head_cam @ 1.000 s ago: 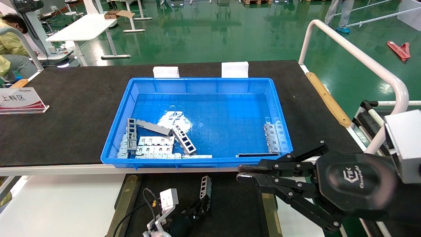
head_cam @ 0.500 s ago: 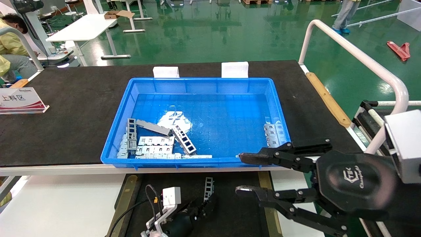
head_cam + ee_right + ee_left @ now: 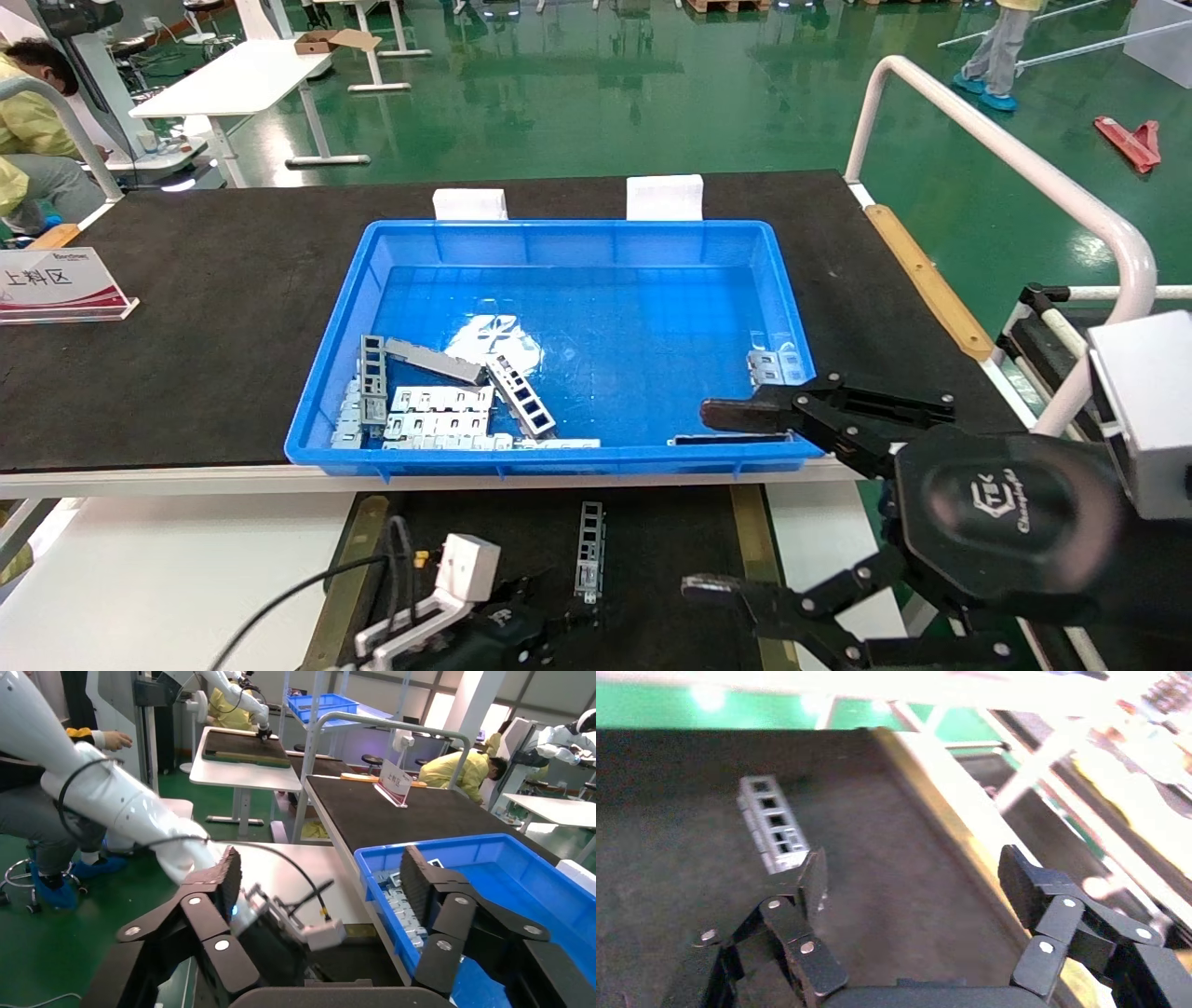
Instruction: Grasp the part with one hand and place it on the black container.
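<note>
The part [image 3: 589, 550] lies flat on the black container [image 3: 670, 559], free of any grasp. Just near of it we see our left gripper [image 3: 912, 888] with fingers wide. Our right gripper [image 3: 736, 503], fingers also wide, hangs to the right by the blue crate [image 3: 559, 461]. If either arm sweeps low, we think it could push the part off the tray.

Right gripper [image 3: 712, 499]: black linkage fingers pinned with silver screws, round black housing marked in grey lettering. Left gripper [image 3: 912, 881]: same black linkages; white block and black cable attached.
</note>
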### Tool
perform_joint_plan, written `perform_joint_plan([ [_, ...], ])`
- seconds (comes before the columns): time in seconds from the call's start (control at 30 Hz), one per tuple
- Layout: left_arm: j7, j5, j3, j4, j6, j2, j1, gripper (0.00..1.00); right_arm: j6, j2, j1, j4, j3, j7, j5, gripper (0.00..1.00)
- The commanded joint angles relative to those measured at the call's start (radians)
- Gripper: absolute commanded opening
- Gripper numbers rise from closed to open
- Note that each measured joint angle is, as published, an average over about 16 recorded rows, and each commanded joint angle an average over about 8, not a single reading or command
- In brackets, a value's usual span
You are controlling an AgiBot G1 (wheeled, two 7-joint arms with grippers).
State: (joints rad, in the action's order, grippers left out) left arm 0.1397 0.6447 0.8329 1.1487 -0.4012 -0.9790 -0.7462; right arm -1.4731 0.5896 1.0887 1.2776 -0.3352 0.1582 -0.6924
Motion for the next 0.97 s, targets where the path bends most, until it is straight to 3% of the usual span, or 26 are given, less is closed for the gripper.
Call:
perform_joint_plan([
  [0.03,0.009,0.003,0.011,0.035,-0.05,0.05,-0.004,1.0,0.0,0.0,0.0,0.0,0.0,0.0,0.0,1.0],
  [0.43,0.019,-0.006,0.0,0.178,-0.296,0.268,-0.05,1.0,0.0,0.0,0.0,0.0,0.0,0.0,0.0,1.0],
  [0.73,0.002,-0.05,-0.045,0.196,-0.452,0.348,-0.104,1.0,0.0,0.0,0.0,0.0,-0.001,0.0,0.0,1.0],
  [0.97,-0.006,-0.077,-0.069,0.198,-0.506,0.381,-0.122,1.0,0.0,0.0,0.0,0.0,-0.001,0.0,0.0,1.0],
])
